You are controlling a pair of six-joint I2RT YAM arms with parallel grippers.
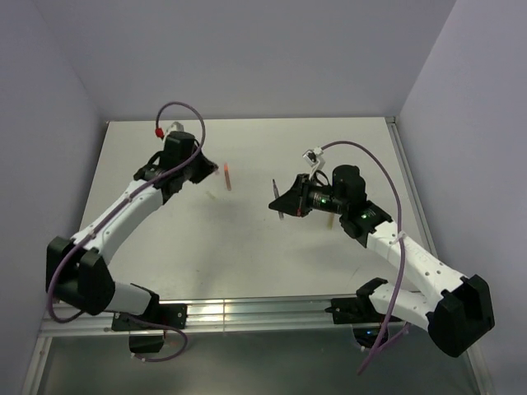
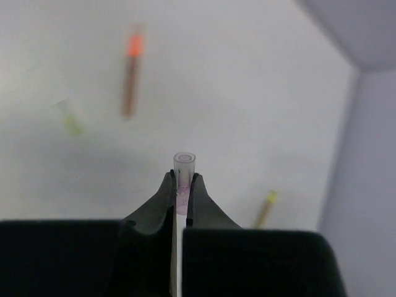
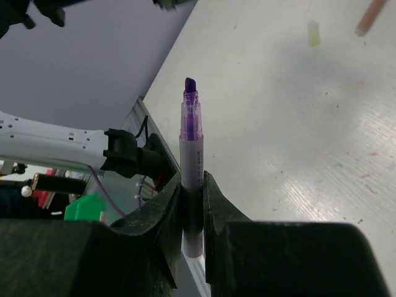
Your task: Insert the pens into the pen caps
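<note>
1. The left gripper (image 2: pixel 183 187) is clamped shut on the pale lilac-pink pen cap (image 2: pixel 184 166). The cap's open round mouth sticks out just past the fingertips, clear of the table (image 1: pixel 272 263).
2. The right gripper (image 3: pixel 192 185) is closed around the dark purple pen (image 3: pixel 190 139), holding it by the lower barrel. The purple tip is bare and points away from the fingers, raised above the table.
3. In the top view the two grippers are well apart. The left is over the far left of the table and the right is nearer the middle, turned towards the left.
4. The orange-red pen (image 2: pixel 130 74) lies on the table between them, just right of the left gripper. Its far end is a brighter orange.
5. The cream-yellow pen cap (image 2: pixel 70 116) lies near the orange-red pen, apart from it.
6. The yellow-green pen (image 2: pixel 265 209) lies alone on the table, blurred in the left wrist view.
</note>
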